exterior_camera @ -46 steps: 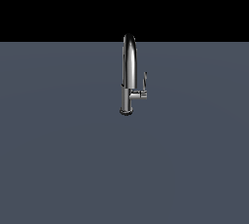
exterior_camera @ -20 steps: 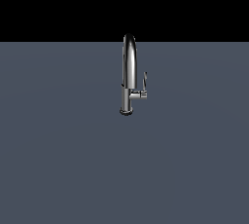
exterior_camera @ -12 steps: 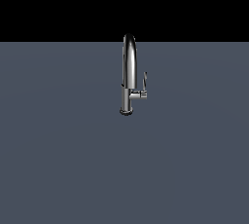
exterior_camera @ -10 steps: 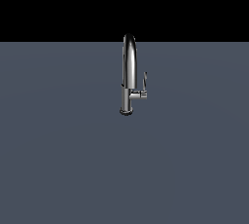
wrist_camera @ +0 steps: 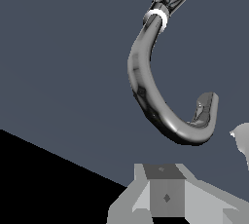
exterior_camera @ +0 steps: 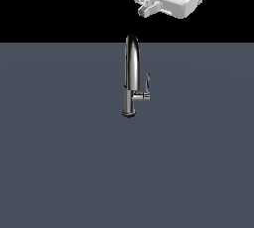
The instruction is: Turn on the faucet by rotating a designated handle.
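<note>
Across the lower part of the exterior view spreads the flat slate-grey tabletop [exterior_camera: 59,162], meeting a black background along a straight horizon. Next in size, at the top edge toward the exterior view's right, hangs the pale grey body of the arm's hand, with the claw [exterior_camera: 148,9] at its lower corner; it sits well above the faucet and clear of it, touching nothing. Only a short stubby finger shows there, and in the wrist view just the hand's grey housing and a pale sliver at the frame edge appear, so I cannot tell whether the claw is spread or closed.

Upright on the tabletop, near the middle of the exterior view, stands the chrome faucet [exterior_camera: 131,73], its tall narrow arched spout reaching just above the horizon line and its round base resting on the grey surface. From the wrist view the same faucet [wrist_camera: 146,86] shows as a curved shiny tube seen from above, its nozzle end hooking round.

Smallest is the handle [exterior_camera: 147,84], a thin, slightly curved lever rising from a short horizontal stub on the faucet's side toward the exterior view's right, standing roughly upright beside the spout
</note>
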Tool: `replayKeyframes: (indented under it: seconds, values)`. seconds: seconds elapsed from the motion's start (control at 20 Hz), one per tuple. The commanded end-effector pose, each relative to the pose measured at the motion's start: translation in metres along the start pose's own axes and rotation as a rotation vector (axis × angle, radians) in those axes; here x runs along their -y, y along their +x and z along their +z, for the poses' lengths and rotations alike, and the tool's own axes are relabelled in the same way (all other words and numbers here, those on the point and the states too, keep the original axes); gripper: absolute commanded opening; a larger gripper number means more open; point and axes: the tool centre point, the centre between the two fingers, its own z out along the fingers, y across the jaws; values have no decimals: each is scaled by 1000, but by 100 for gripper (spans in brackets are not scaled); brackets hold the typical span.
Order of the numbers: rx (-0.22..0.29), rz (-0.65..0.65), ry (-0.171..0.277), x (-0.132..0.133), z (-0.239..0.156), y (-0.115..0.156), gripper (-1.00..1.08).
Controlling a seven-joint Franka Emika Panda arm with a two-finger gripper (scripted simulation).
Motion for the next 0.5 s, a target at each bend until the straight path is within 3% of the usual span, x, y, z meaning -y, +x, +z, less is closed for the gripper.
replayKeyframes:
  seconds: [0.0, 0.45]
  values:
    - [42, 40, 40, 1, 1, 18, -100]
    - [205, 198, 195, -4, 10, 87, -100]
